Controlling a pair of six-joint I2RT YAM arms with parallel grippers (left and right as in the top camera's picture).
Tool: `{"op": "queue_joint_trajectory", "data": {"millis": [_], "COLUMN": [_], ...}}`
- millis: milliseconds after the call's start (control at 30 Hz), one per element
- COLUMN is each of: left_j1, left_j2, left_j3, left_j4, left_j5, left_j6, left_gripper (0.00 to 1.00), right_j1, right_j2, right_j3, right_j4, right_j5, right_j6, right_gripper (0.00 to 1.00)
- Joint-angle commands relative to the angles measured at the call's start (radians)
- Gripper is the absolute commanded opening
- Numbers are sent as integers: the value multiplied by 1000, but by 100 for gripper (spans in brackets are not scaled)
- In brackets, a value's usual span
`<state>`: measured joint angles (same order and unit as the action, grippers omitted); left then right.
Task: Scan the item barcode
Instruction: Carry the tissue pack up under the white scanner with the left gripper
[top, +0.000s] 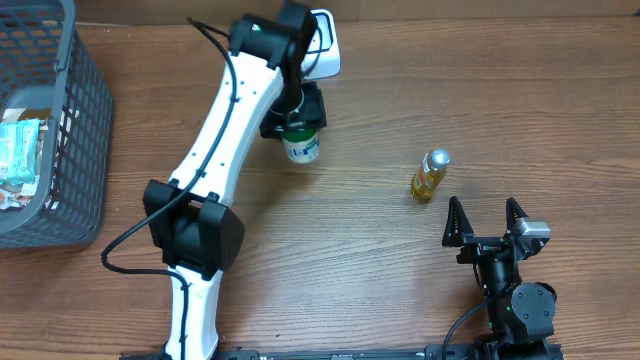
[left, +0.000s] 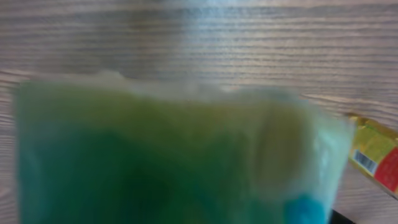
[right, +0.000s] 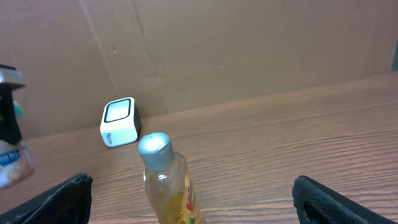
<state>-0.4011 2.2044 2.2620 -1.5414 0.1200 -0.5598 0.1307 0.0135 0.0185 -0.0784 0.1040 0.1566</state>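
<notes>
My left gripper (top: 296, 118) is shut on a small container with a green label (top: 301, 146), held just in front of the white scanner box (top: 326, 46). In the left wrist view the container (left: 174, 155) fills the frame as a green blur and hides the fingers. The right wrist view shows the scanner (right: 119, 121) at the back wall and the held container (right: 12, 163) at the far left. My right gripper (top: 486, 222) stands open and empty at the table's front right.
A small bottle of yellow liquid with a silver cap (top: 430, 174) stands just ahead of the right gripper (right: 194, 199). A grey basket (top: 85, 110) with packets (top: 20, 150) sits at the left edge.
</notes>
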Motion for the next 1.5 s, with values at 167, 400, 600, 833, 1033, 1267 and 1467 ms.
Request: {"op": "queue_joint_trajectory", "data": {"millis": [167, 400, 600, 833, 1033, 1267, 1467], "left_j1": [-107, -187, -229, -245, -254, -256, -259], "left_j2": [-32, -32, -32, -31, -31, -31, -31], "left_j3": [-105, -106, -116, -188, -286, -356, -391], "left_j4": [92, 124, 121, 173, 257, 325, 347], "left_j5": [-104, -256, -292, -311, -303, -299, -288], "left_j6": [-161, -235, -295, -418, -432, -431, -431], "left_gripper": [5, 10, 18, 22, 26, 30, 30], "right_j1": [-2, -2, -2, -2, -2, -2, -2], "right_j2": [-11, -11, -10, -10, -11, -10, -11], "right_j3": [-11, -11, -11, -11, -11, -11, -11], "right_j4": [5, 5, 5, 5, 5, 5, 5], "right_j5": [-2, -2, -2, -2, -2, -2, -2], "right_j6": [-5, -5, -5, -5, -5, -5, -5], "right_gripper": [100, 100, 100, 100, 100, 100, 100]}}
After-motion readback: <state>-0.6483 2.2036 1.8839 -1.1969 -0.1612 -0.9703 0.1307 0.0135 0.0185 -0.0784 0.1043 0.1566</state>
